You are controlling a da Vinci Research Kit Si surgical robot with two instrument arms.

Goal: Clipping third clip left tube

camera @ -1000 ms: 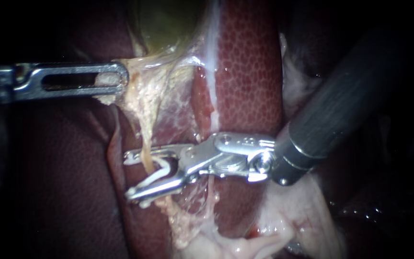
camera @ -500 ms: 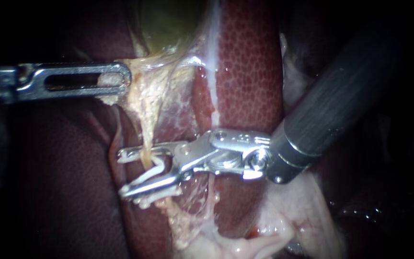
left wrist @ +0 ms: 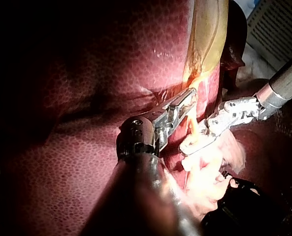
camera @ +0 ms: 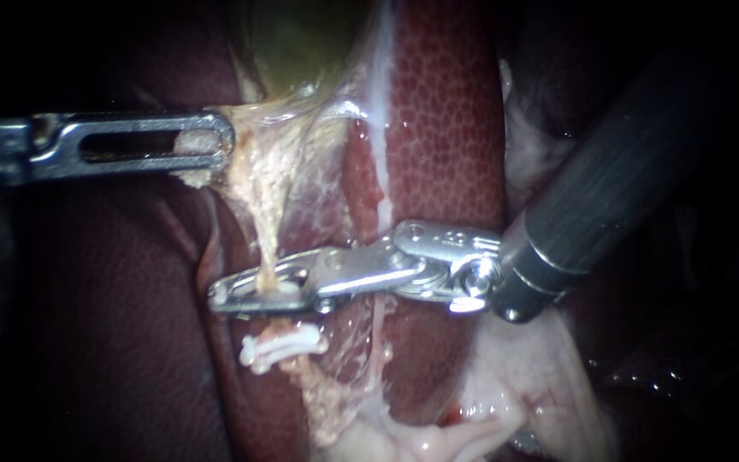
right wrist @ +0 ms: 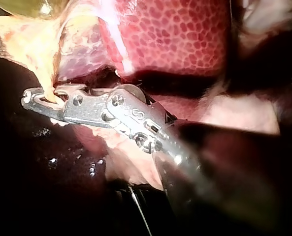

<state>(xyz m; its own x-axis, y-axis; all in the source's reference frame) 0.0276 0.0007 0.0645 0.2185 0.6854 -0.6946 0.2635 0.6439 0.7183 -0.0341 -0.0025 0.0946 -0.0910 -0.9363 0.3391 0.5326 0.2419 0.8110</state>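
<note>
The right pincer (camera: 260, 289), centre-left of the frame, is squeezed shut across the tube (camera: 263, 248), just above a white clip (camera: 284, 346). At upper left, the left pincer (camera: 207, 141) grips tissue (camera: 258, 167), likely to tension the tube for clipping.

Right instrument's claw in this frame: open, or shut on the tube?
Shut on the tube: the right instrument has both claw halves pressed together across it, no gap showing; a white clip sits just below.
</note>
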